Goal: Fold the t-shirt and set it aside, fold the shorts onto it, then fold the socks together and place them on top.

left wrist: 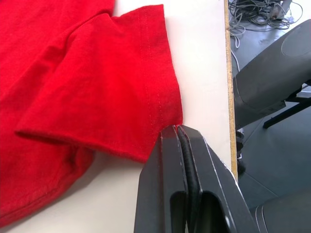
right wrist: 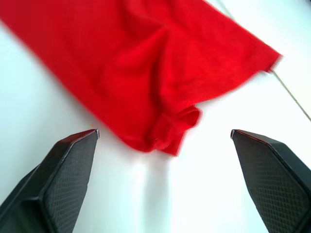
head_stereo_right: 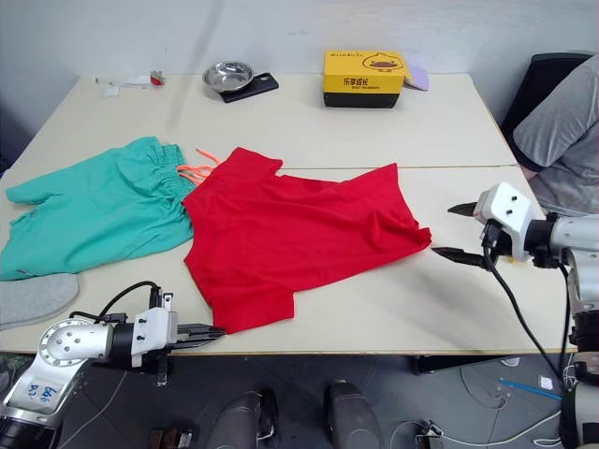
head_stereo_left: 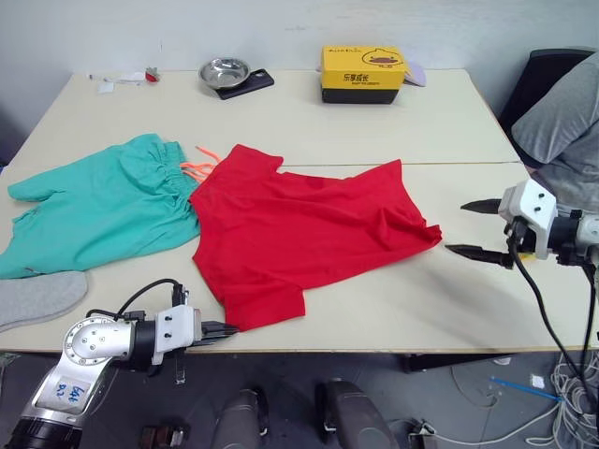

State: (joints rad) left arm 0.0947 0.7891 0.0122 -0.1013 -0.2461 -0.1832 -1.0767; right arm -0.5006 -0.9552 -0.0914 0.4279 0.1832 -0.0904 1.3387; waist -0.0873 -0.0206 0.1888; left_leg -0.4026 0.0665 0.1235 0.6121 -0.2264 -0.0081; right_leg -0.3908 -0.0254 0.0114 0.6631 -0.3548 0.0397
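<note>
Red cotton: the t-shirt lies spread and rumpled across the middle of the table, unfolded, neck end towards the shorts, one sleeve at the near table edge
Teal fabric: the shorts lie flat on the robot's left, their waistband just touching the t-shirt's shoulder, orange drawstring showing between the two
Grey knit: one of the socks lies at the near left edge, just below the shorts; a second one cannot be made out
Left gripper: fingers pressed together at the corner of the near sleeve hem; in the left wrist view the tips meet right at the cloth edge, but whether any fabric is pinched I cannot tell
Right gripper: fingers spread wide, empty, low over the table just beside the bunched t-shirt corner on the robot's right, not touching it
Far edge: steel bowl on a dark tray, yellow box, well apart from the clothes
Step in hand: flattening the t-shirt, at the stage of taking hold; shorts and socks not yet begun
Next move calls for: right gripper to advance onto the bunched corner and clamp it, then the corner pulled out flat on the table without dragging the shorts, and let go
Risk: thin hem may slip from the left fingertips
</note>
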